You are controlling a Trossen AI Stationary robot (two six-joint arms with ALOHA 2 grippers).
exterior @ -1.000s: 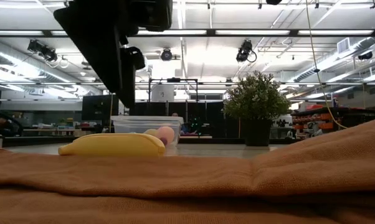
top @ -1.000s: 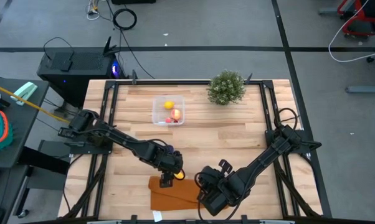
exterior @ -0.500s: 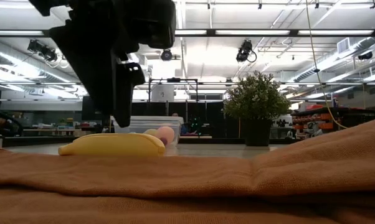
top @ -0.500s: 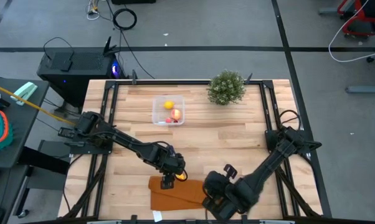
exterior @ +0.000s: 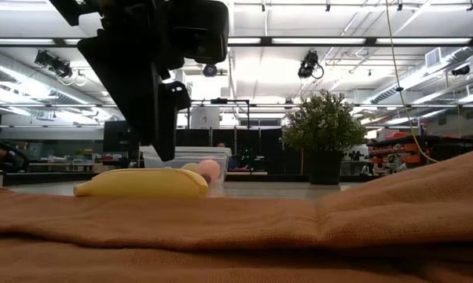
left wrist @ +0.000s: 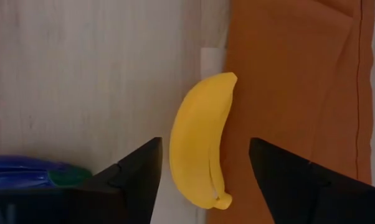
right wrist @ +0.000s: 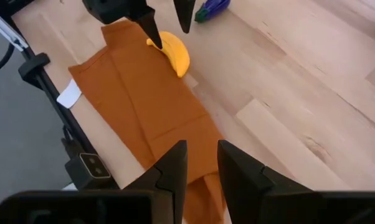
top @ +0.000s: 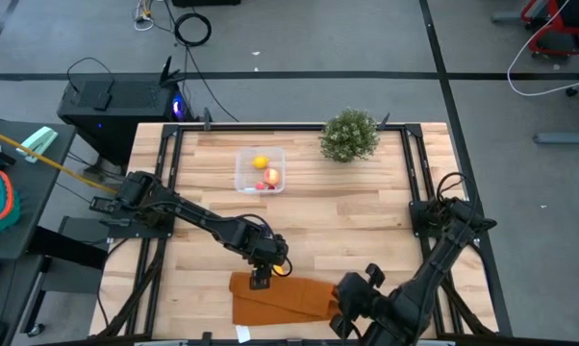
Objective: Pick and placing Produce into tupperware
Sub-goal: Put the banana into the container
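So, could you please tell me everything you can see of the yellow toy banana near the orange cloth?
The yellow toy banana looks like smooth, glossy plastic, gently curved, with a seam along its length and a stubby tip. It lies flat at the edge of the folded orange-brown cloth, partly on it and partly on the light wooden table. The left gripper hangs above it with fingers spread to either side, not touching it.

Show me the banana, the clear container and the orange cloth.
banana (left wrist: 202,146): left wrist view, middle of its body.
clear container (top: 243,174): high view, its left wall.
orange cloth (right wrist: 144,102): right wrist view, flat middle of the fabric.
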